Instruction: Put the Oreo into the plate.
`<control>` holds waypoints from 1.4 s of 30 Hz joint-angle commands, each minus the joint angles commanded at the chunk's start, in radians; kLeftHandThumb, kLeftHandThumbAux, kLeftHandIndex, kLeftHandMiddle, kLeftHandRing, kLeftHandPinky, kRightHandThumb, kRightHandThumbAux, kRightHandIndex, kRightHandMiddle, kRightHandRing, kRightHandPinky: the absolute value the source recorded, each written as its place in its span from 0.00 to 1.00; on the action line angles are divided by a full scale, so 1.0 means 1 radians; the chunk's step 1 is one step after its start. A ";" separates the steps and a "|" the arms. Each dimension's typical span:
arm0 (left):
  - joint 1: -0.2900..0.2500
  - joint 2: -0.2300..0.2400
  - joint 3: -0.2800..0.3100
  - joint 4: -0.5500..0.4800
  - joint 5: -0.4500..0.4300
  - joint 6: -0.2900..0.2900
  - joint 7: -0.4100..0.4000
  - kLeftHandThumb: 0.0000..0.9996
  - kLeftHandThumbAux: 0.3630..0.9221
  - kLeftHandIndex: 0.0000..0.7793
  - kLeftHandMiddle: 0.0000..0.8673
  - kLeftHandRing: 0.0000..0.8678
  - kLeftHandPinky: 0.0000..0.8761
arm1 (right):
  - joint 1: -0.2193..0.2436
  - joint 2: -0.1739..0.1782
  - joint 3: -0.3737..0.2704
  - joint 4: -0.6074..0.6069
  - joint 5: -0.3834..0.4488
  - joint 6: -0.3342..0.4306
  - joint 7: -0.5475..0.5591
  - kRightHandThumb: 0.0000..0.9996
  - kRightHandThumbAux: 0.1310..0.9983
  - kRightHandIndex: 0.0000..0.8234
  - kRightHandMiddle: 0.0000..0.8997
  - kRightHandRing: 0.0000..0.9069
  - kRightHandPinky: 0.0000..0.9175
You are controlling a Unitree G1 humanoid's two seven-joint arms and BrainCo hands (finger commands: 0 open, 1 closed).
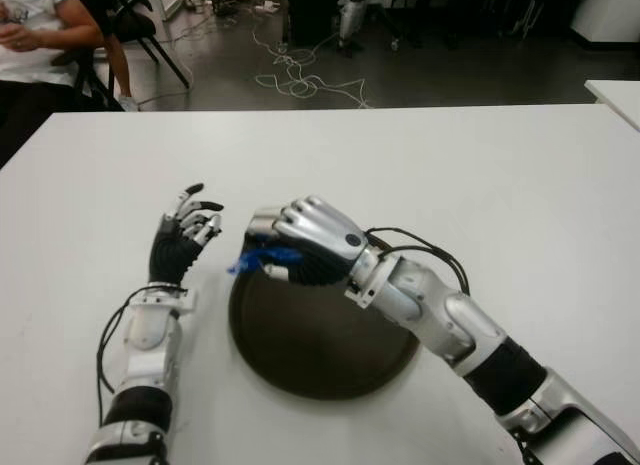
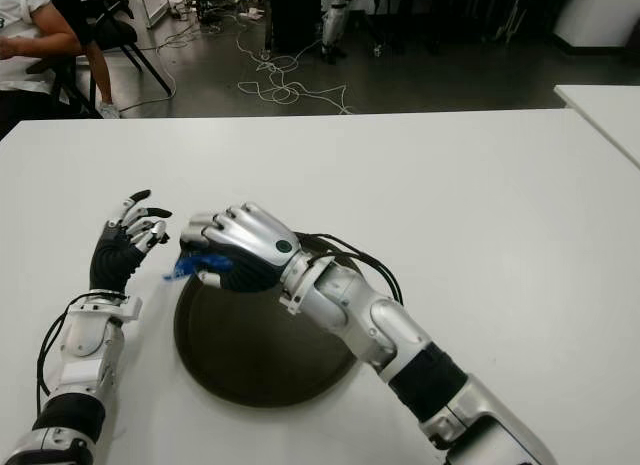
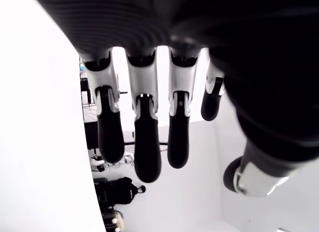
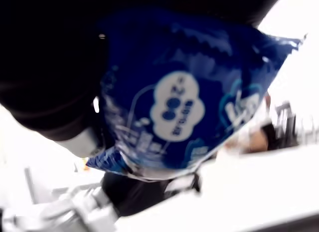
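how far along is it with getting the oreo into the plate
Done: the Oreo is picked up, gripped in the right hand. In hand: that hand is at the plate's far left rim, the blue packet poking out over the edge. Left: move it further over the plate and let go; nothing lies in the plate yet. The left hand shows left of the plate, fingers open, holding nothing.

right hand (image 1: 300,247): silver shell, black palm | left hand (image 1: 182,240): black fingertips | forearms: black cables

White table (image 1: 480,165), person (image 1: 30,30), cables (image 1: 300,80).
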 joint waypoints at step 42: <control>0.049 -0.021 0.017 -0.098 -0.060 0.087 0.000 1.00 0.50 0.25 0.47 0.59 0.42 | 0.139 0.005 -0.100 0.151 0.001 0.143 -0.077 0.75 0.66 0.53 0.95 0.95 0.92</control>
